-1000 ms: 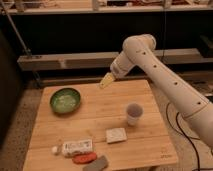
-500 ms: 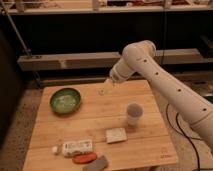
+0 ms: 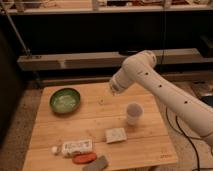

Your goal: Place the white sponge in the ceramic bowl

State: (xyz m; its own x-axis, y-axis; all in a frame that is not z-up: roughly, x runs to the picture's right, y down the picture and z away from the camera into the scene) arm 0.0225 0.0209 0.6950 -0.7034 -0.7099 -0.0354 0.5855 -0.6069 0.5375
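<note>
White sponge [image 3: 116,135] flat on the wooden table [image 3: 150,146], lower centre of frame, not held.
Ceramic bowl [image 3: 52,101] sits well apart, left of centre. Cup [image 3: 133,113] is near the sponge, up-right of it. White bottle [image 3: 77,147], red item [image 3: 84,158] and grey block [image 3: 96,163] lie lower left. My gripper [image 3: 104,98] hangs mid-frame between bowl and cup. I can't tell its grip state.

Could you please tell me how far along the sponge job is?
Nothing looks done: the sponge lies on the table in front of the cup, and the bowl is empty. The hand hovers over the table between bowl and cup, away from the sponge. Left: grasp the sponge, carry it over, release it in the bowl.
</note>
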